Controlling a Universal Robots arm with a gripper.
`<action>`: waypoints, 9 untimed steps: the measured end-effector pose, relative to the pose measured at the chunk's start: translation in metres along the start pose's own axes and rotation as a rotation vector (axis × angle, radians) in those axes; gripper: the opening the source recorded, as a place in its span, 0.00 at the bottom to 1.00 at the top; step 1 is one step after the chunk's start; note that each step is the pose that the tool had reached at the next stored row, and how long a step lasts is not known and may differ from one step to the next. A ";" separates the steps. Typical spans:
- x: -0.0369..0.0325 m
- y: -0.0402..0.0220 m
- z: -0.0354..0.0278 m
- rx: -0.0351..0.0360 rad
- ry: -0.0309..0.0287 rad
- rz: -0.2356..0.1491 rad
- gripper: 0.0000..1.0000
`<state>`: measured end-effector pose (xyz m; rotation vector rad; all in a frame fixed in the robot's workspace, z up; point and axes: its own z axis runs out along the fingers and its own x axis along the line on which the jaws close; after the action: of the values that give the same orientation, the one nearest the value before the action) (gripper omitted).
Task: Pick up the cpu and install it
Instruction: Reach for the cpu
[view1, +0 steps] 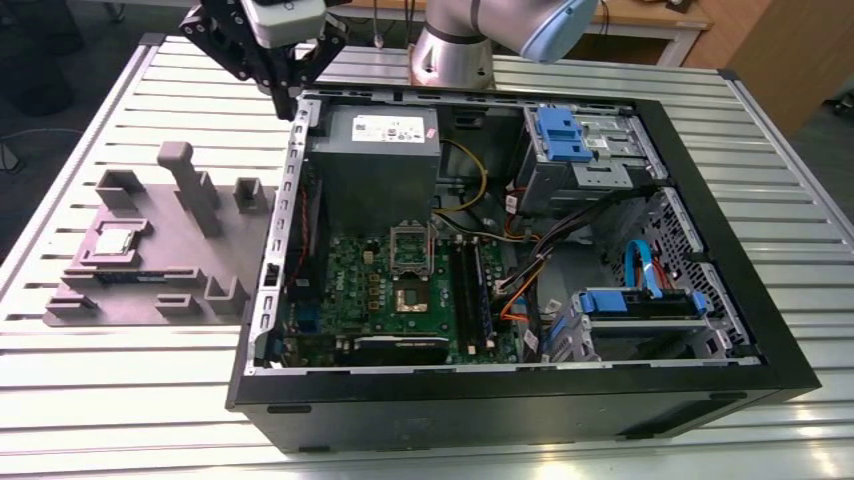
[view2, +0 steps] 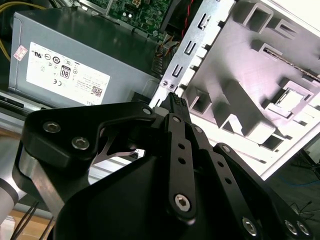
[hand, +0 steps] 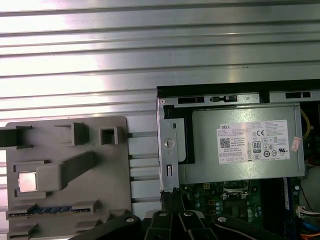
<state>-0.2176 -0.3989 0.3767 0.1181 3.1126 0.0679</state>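
White label (hand: 253, 141) on power supply (hand: 200, 167): small dark print and round marks, mostly too fine to read.
Small sticker (hand: 296, 144) beside it: unreadable.

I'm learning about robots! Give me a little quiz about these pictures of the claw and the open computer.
1. True or false: the claw is holding the cpu.
2. Pick one. Where is the cpu lying?
A. On the grey tray beside the computer case
B. In the socket on the green board
C. On the bare table
3. What colour is the label on the power supply, the big grey box near the claw?

Key: 1. False, the claw holds nothing. 2. A. 3. White.
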 end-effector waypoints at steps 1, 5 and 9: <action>0.0004 0.0000 0.0000 -0.0001 0.0000 0.000 0.11; 0.0034 -0.0003 0.0000 0.0000 0.0000 0.000 0.11; 0.0054 -0.0004 0.0000 0.0000 0.0000 0.000 0.11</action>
<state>-0.2230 -0.3989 0.3766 0.1180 3.1127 0.0679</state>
